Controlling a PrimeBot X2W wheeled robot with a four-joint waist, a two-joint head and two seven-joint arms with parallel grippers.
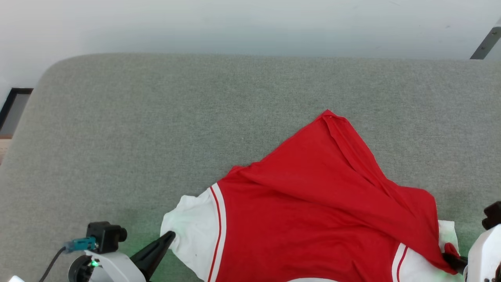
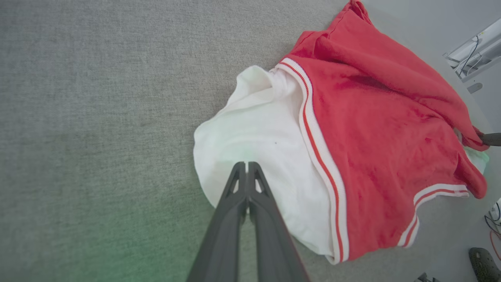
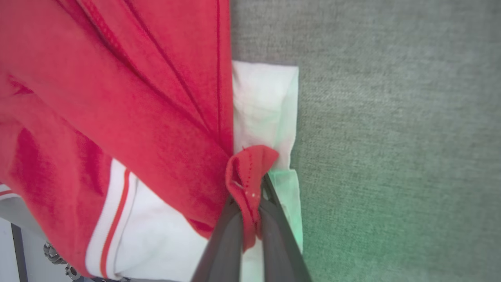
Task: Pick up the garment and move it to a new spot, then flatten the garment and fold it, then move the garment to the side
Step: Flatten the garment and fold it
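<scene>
Two grippers sit at opposite edges of the garment, a small red T-shirt with white sleeves that lies rumpled on the grey fabric surface. On the left, the left gripper has its jaws pressed together with no cloth visible between them. Its tips lie at the near edge of the bulging white sleeve, and the stripe trim runs just beyond and to the right of them. The red body spreads from there to the right, creased on a diagonal. One hem corner peaks well ahead of both pairs of jaws. On the right, the right gripper pinches a bunched red fold of the shirt's edge between closed jaws. This fold is drawn over the other sleeve, which lies flat just ahead of and under the tips. The step in hand looks like flattening, since the shirt rests on the surface but part of its body is doubled across itself. The next move probably calls for the right jaws to open and draw away, leaving that red fold lying over the sleeve. The left jaws can stay shut and in place at the edge of the other sleeve.
</scene>
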